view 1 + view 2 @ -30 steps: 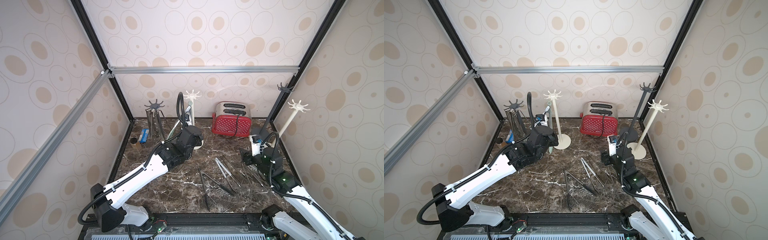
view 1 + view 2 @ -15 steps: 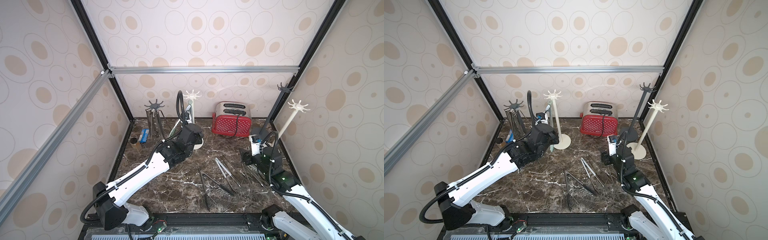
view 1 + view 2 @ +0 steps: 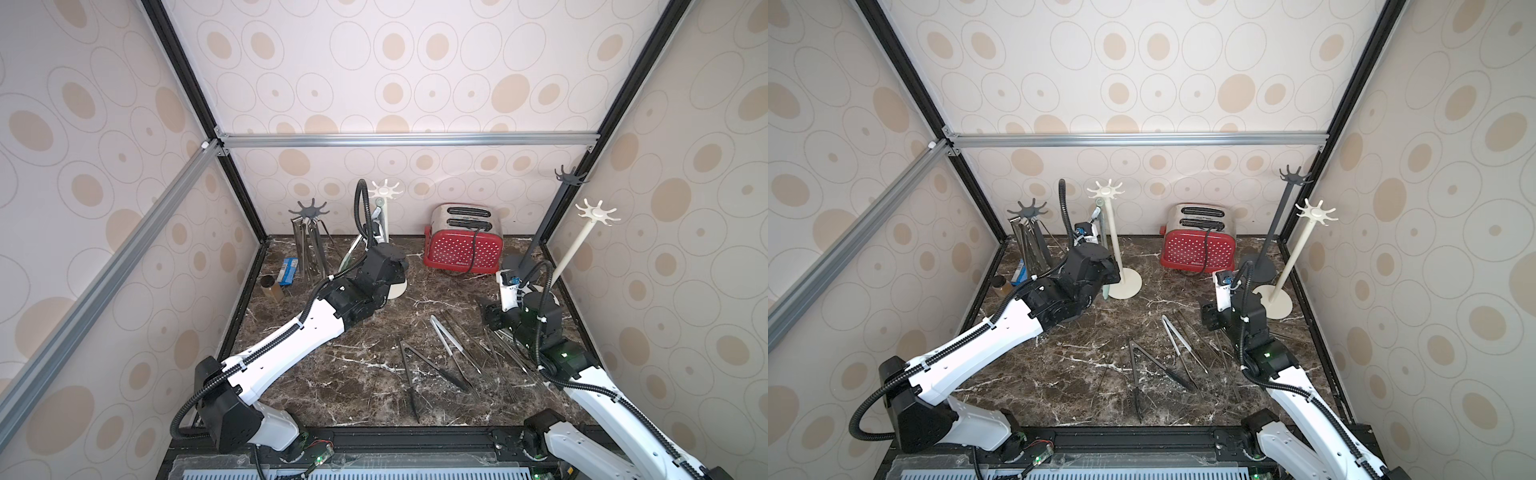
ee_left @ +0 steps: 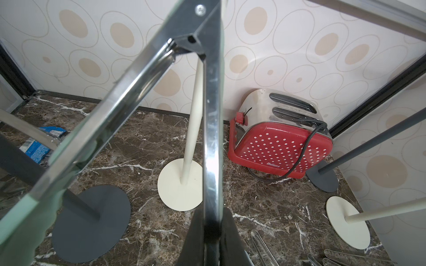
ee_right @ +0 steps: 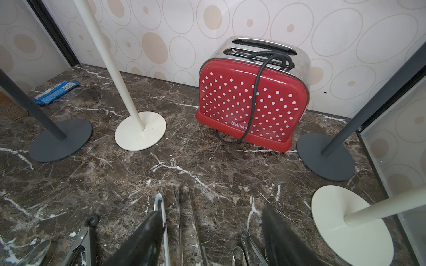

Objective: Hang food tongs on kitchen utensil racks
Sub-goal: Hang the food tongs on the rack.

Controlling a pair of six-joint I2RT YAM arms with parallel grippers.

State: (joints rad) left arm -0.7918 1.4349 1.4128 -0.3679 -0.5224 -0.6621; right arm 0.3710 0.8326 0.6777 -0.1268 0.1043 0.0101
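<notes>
The left gripper [image 4: 211, 230], jaws narrow, pinches green-tipped steel tongs [image 4: 211, 119]. The pole of the cream rack [image 4: 190, 138] stands just behind them, with a grey rack [image 4: 92, 221] beside. The right gripper [image 5: 213, 211], jaws wide, hovers over loose tongs [image 5: 186, 218] on the tabletop [image 5: 103, 175], with a red toaster [image 5: 251, 101] beyond.

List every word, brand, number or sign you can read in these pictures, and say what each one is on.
"Belinee": white letters low on the red dotted side of the toaster, legible in both wrist views.
Blue packet by the back corner: it carries white printed patches, but they are too small and blurred to read.
Nothing else in any view shows legible text.
</notes>
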